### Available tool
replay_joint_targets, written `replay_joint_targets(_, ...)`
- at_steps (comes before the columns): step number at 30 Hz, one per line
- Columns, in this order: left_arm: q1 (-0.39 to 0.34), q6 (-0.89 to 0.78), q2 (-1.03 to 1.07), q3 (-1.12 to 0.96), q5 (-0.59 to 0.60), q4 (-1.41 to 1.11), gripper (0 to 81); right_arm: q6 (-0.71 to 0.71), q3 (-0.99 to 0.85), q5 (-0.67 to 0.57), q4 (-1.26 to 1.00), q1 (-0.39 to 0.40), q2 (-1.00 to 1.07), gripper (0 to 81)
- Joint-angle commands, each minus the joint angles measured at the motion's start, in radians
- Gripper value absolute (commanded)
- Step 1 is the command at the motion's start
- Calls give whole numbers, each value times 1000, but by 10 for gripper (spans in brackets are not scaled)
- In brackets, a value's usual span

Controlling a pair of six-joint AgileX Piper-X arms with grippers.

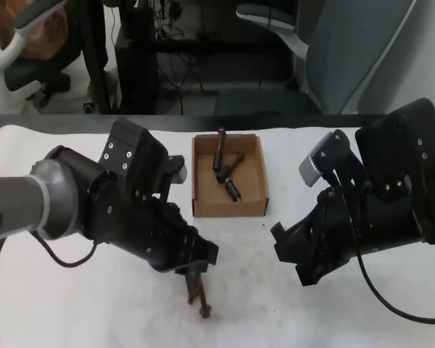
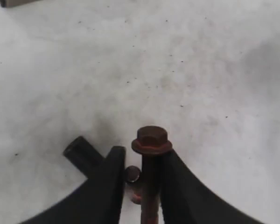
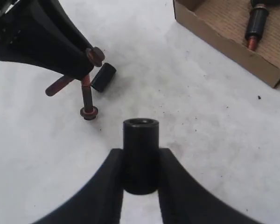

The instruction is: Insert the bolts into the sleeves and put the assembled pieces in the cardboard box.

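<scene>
Now left gripper (image 2: 142,158) pinches a bolt (image 2: 151,140), right gripper (image 3: 141,156) a sleeve (image 3: 141,133); white bench (image 1: 246,290) between them, cardboard box (image 1: 229,206) upper centre.

A white sheet (image 1: 51,312) spreads below; beyond it stand a grey-blue chair (image 1: 348,51) and, perhaps, dangling cables (image 1: 175,69).

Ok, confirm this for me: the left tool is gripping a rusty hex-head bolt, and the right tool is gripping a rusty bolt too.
Not quite. The left tool does grip a rusty hex-head bolt, but the right tool grips a black cylindrical metal sleeve, not a bolt; the right wrist view shows it.
</scene>
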Motion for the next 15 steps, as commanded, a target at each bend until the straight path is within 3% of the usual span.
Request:
replay_joint_targets(1, 2, 16, -11, -3, -22, -1, 18, 6, -2, -14, -8, -2, -11, 4)
replay_joint_targets(4, 2, 36, -11, -3, -29, -1, 18, 6, -2, -14, -1, -2, -11, 4)
replay_joint_targets(8, 14, 115, -11, -3, -297, 44, 18, 6, -2, -37, 29, -2, -11, 4)
replay_joint_targets(10, 39, 141, -11, -3, -307, 79, 8, 6, -2, -39, 46, -2, -11, 4)
replay_joint_targets(12, 72, 157, -11, -3, -261, 102, 78, 6, -2, -39, 50, -2, -11, 4)
replay_joint_targets(15, 109, 156, -11, -3, -230, 107, 297, 6, -2, -39, 44, -2, -11, 4)
